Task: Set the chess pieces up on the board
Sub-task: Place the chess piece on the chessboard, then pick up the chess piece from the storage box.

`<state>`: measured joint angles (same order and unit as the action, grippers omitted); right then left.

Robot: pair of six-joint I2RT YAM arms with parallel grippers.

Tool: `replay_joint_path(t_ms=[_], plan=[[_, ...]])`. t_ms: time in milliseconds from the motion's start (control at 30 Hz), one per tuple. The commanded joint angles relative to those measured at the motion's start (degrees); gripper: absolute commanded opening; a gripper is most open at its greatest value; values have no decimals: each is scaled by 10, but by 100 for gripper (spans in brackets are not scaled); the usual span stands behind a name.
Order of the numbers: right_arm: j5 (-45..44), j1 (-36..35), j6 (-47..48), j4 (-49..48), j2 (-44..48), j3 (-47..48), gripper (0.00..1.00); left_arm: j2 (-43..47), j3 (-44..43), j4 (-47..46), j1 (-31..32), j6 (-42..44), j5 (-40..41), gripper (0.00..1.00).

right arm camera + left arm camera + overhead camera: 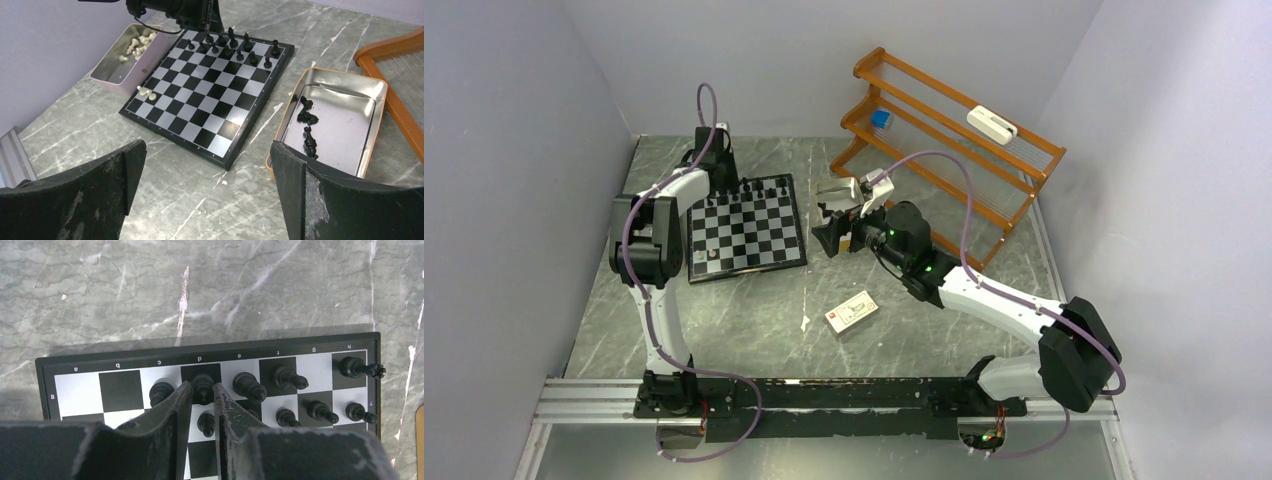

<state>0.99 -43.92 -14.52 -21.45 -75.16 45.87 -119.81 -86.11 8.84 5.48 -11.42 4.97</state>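
Left wrist view: your left gripper (202,385) brackets, jaws narrowly parted, an upright black piece (202,391) on the board's (120,385) d8 square; contact cannot be told. Your right gripper (207,146), spread wide and empty, is nearer the spare pieces (307,117) in the tin (345,135) beside the board.

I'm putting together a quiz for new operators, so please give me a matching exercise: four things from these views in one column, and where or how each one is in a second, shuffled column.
1 left hand
2 right hand
3 loose black pieces
4 loose pale pieces

A in the orange-rimmed tin
B wide open over the table
C in the pale tin beside the board
D fingers either side of a black piece on the board

Pairs: 1-D, 2-B, 3-A, 4-C.
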Motion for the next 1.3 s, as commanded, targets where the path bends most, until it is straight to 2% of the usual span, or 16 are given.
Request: replay_joint_path(t_ms=[0, 467, 767, 833, 867, 900, 933, 1067, 1133, 1267], plan=[[-1, 4, 4, -3, 1, 5, 100, -3, -15, 2, 3, 12, 5, 29], [4, 6, -8, 15, -21, 20, 100, 16, -63, 41, 3, 4, -26, 40], [-77, 36, -69, 123, -62, 82, 100, 106, -100, 106, 3, -18, -51, 53], [-76, 39, -67, 124, -65, 83, 100, 136, -97, 119, 3, -24, -70, 59], [-76, 40, -64, 123, -66, 82, 100, 152, -91, 123, 3, -26, -84, 65], [-77, 41, -63, 122, -68, 80, 100, 169, -83, 125, 3, -27, -98, 94], [-76, 44, -60, 120, -70, 81, 100, 186, -74, 128, 3, -28, -110, 99], [-77, 50, -50, 121, -87, 91, 96, 260, -14, 127, 4, -52, -163, 100], [-69, 52, -31, 120, -97, 97, 90, 307, 38, 101, 8, -62, -200, 100], [-69, 55, 3, 124, -120, 111, 78, 376, 102, 111, 14, -69, -204, 100]])
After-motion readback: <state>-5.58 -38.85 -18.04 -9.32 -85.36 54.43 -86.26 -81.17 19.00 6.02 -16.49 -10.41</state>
